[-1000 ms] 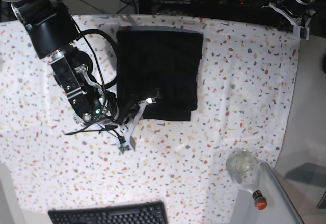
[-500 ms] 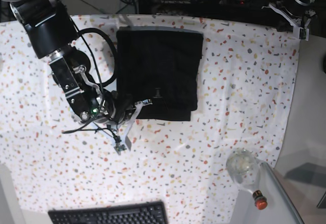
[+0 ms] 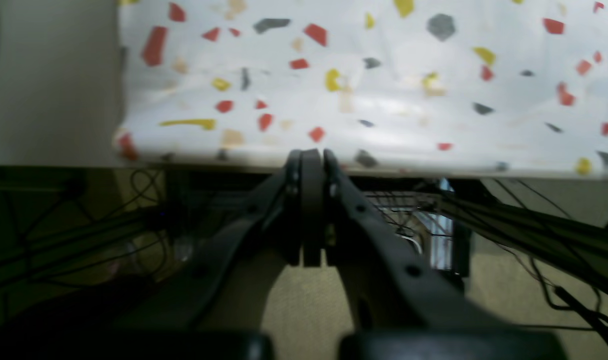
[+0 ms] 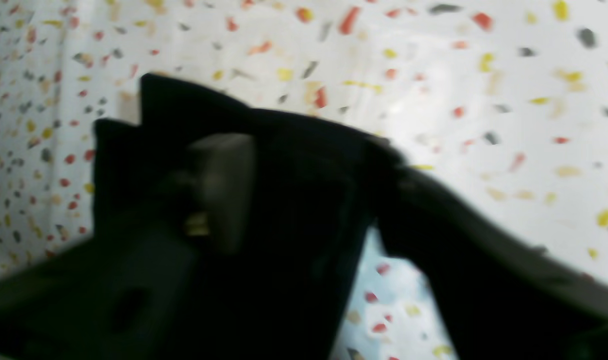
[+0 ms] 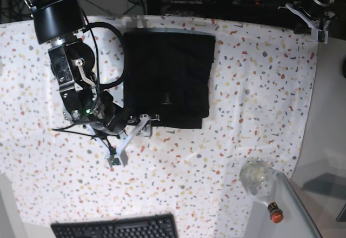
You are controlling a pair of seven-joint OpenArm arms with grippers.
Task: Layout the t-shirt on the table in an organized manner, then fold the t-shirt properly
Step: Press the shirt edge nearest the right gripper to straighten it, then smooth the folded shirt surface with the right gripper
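Our right gripper [image 5: 130, 138] has gone from nipped at the t-shirt [image 5: 167, 78] hem to spread and empty beside its near-left corner, left gripper [image 3: 306, 160] pressed together off the table [image 5: 243, 75] edge, so we read the fold as nearly done.

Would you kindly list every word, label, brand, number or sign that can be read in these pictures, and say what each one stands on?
None can be read.
Small label mark on the black t-shirt, at about: too small to read.
Keys of the black keyboard: legends too small to make out.
Bottle with the red cap: no legible label.
Left and right wrist views: blurred, showing the speckled table cloth, the black t-shirt and the floor with cables, and no legible writing.
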